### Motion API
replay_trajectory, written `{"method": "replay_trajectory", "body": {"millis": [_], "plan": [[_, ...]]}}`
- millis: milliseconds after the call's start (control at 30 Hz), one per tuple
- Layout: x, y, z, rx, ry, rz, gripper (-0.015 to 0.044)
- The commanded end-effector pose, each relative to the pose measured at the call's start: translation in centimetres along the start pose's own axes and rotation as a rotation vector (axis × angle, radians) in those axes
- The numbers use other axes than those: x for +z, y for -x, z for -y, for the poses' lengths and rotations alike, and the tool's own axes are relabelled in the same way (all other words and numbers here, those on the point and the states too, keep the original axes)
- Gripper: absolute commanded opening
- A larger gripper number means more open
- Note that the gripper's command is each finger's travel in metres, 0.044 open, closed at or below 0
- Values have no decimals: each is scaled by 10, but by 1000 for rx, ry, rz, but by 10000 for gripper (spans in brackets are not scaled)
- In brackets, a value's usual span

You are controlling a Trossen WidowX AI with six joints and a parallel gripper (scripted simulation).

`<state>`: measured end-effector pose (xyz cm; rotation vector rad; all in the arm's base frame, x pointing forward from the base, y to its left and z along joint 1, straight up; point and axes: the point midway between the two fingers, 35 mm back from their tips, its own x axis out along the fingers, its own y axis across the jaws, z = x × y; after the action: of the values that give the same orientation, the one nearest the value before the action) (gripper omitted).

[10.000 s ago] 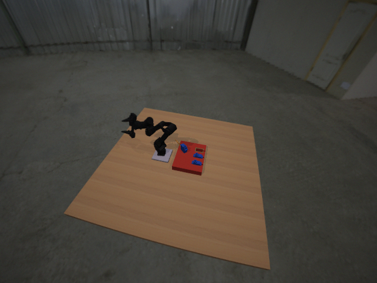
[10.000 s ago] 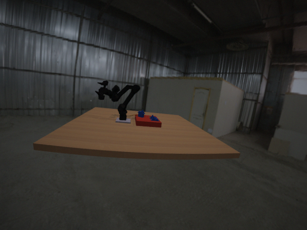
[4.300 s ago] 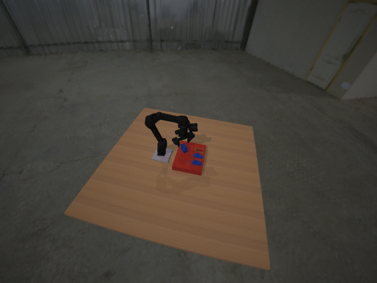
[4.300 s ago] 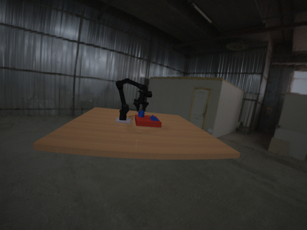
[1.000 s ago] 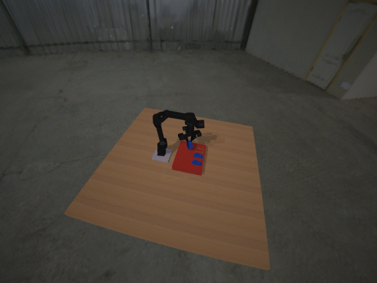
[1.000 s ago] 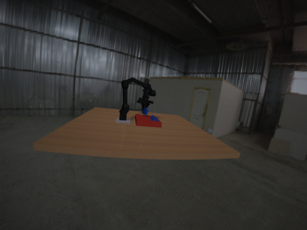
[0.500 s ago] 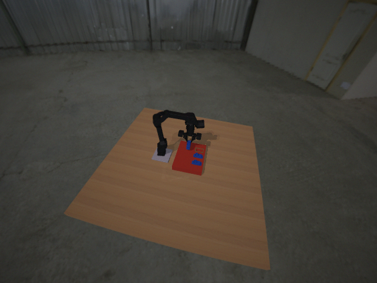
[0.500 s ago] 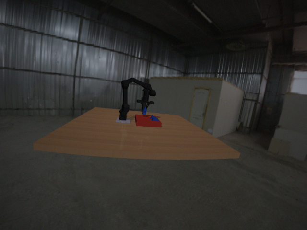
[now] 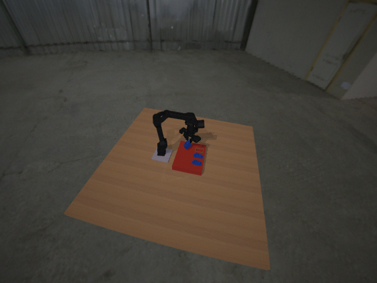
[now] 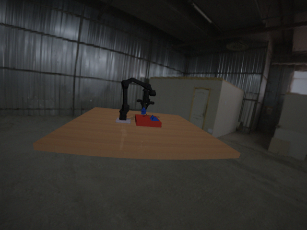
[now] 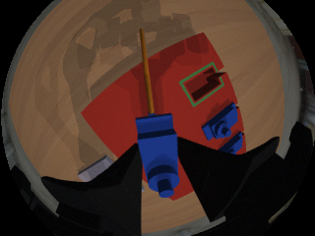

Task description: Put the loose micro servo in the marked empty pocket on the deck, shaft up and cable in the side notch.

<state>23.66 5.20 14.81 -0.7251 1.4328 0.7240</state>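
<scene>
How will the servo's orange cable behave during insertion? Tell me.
The orange cable juts straight out from the blue micro servo clamped in the gripper, so it probably behaves stiffly rather than drooping. Being thin, it likely adds little weight. It may catch on the red deck unless aligned with the pocket.
</scene>
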Motion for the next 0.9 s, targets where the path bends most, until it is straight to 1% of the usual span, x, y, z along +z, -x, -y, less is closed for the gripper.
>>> {"method": "replay_trajectory", "body": {"millis": [0, 867], "plan": [[1, 2, 2, -8, -171, 5, 0], [1, 2, 2, -6, -1067, 8, 0]]}}
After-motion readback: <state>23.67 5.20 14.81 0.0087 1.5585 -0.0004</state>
